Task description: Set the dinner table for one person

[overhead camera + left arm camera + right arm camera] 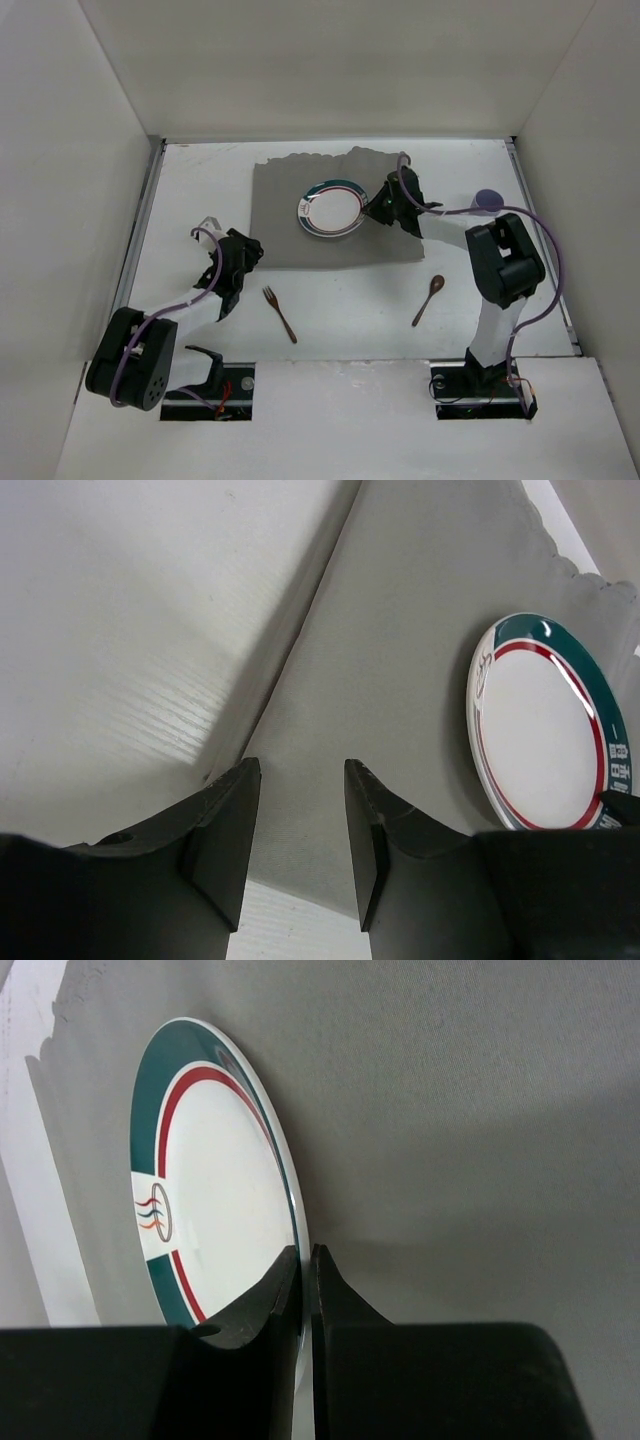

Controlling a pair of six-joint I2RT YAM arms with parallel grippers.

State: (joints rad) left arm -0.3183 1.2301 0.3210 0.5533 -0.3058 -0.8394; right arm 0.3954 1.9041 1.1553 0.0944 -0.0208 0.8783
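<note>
Top view: the desk (pixel 350 340) carries a grey cloth (pixel 280 200) at its far middle, with a plate (pixel 330 210) at about the cloth's middle. My right end effector (pixel 378 208) meets the plate's right rim. My left end effector (pixel 250 248) sits at the cloth's near left corner. A fork (pixel 280 313) and a spoon (pixel 430 298) lie on bare desk in front of the cloth, well apart. Left wrist view: the left end effector (pixel 300 780) is released, fingers spread over the cloth's edge with nothing between them; the plate (pixel 540 730) lies off to the right. Right wrist view: the right end effector (pixel 305 1260) is clenched on the plate's (pixel 215 1200) thin rim, one finger on each face. I cannot tell whether the plate's far edge rests on the cloth. Hazards, as I judge them: a grip on the rim alone leaves the plate free to pivot or slip out; if the far edge drags, the cloth may bunch or shift, since the left end effector is not pinning it.
</note>
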